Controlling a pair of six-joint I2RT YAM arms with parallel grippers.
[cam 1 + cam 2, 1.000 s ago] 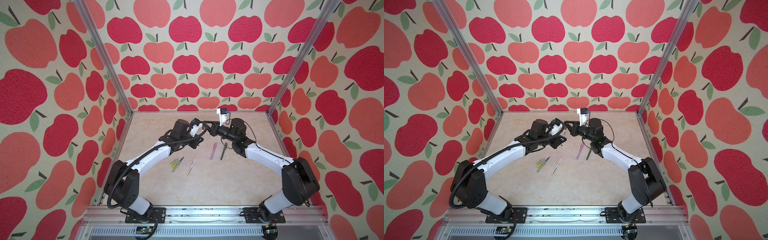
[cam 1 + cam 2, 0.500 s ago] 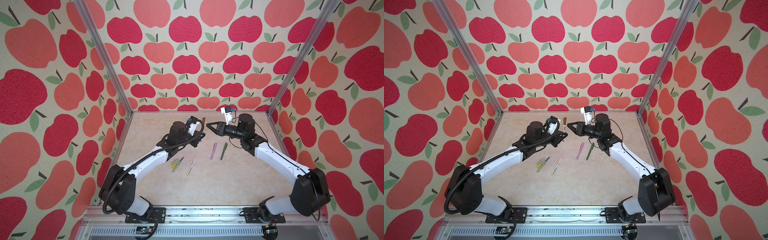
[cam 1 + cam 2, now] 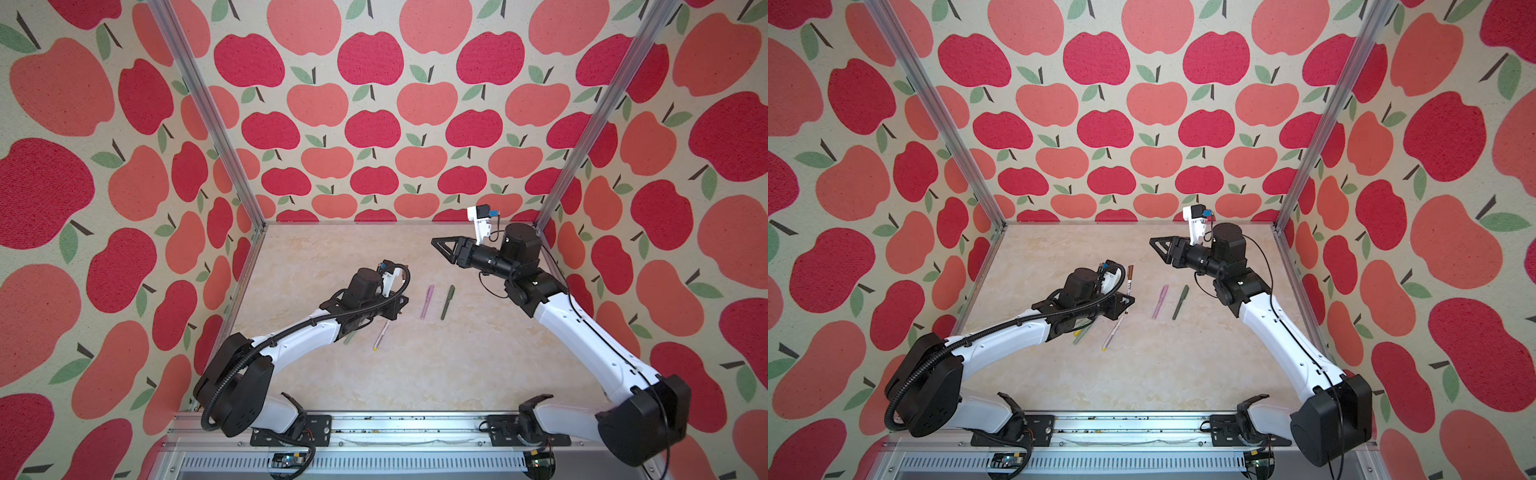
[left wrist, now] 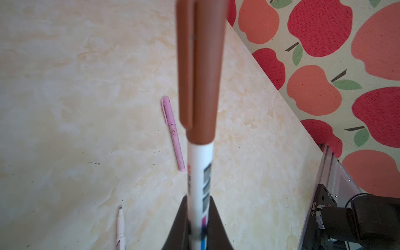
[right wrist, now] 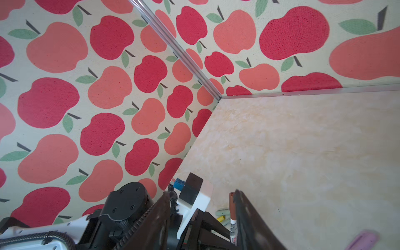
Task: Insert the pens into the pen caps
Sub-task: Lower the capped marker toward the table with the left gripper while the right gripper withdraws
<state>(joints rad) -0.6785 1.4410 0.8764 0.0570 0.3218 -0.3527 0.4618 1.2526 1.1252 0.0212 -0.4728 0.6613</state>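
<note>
Left wrist view: lower slowly with the left pincer (image 4: pixel 198 207) clamped low on the white pen (image 4: pixel 200 171), brown cap (image 4: pixel 201 71) on its tip, aloft over the surface (image 4: pixel 86 108) — then lay flat near the capped pink pen (image 4: pixel 173 134) and dark green pen (image 3: pixel 447 302). Leave the right pincer (image 3: pixel 436 243), apart and empty, raised well clear. Cannot tell whether seated fully; blurred at the seam. Hard to make out beneath the left arm — pale green pen (image 3: pixel 1082 335), yellow cap (image 5: pixel 220 218), both mostly covered.

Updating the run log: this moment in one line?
left gripper shut on white pen, brown cap fitted; right gripper open, empty; pink pen, dark green pen on table
</note>
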